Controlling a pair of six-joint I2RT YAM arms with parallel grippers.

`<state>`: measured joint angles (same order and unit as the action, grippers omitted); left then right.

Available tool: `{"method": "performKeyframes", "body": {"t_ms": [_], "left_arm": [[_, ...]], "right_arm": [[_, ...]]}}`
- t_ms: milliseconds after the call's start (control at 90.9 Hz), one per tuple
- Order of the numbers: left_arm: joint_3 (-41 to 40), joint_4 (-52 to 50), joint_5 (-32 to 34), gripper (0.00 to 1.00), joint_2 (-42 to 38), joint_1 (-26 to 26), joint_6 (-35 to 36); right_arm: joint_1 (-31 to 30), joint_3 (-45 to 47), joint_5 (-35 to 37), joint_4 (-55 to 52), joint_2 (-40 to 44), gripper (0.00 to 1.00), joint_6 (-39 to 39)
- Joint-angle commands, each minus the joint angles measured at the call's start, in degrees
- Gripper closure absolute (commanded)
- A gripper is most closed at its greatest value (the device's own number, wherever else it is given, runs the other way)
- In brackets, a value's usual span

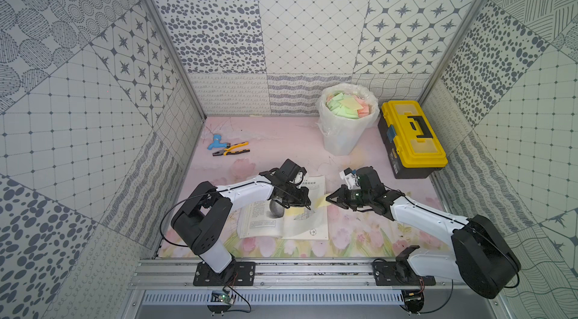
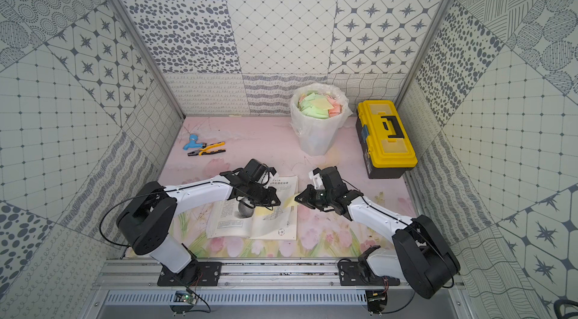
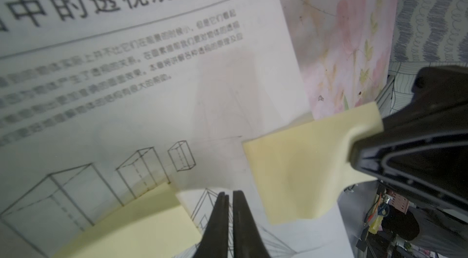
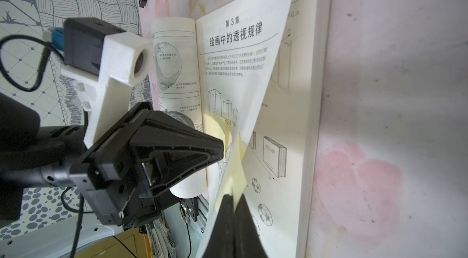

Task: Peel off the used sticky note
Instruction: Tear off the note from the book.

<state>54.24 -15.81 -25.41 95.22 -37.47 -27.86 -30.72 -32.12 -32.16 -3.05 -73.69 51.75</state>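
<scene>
Sticky note (image 3: 298,168) is pinched by R jaws, page (image 4: 240,67) lifted w/ it; L jaws closed, empty. Page could be torn if yanked.

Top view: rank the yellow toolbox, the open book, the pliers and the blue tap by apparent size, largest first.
1. Open book and yellow toolbox: about alike, and the book is partly hidden, so they are left unranked.
2. Pliers.
3. Blue tap, smallest.
</scene>
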Motion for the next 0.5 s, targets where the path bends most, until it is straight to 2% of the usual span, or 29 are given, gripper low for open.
{"method": "performKeyframes", "body": {"t_ms": [0, 484], "left_arm": [[1.23, 1.99, -9.01, 0.92, 1.91, -1.76, 4.9], [2.02, -1.84, -5.83, 0.97, 4.62, -4.0, 7.72]], "right_arm": [[0.31, 0.39, 2.67, -0.21, -1.7, 0.96, -0.1], [0.23, -1.74, 4.83, -10.31, -1.33, 0.94, -4.15]]}}
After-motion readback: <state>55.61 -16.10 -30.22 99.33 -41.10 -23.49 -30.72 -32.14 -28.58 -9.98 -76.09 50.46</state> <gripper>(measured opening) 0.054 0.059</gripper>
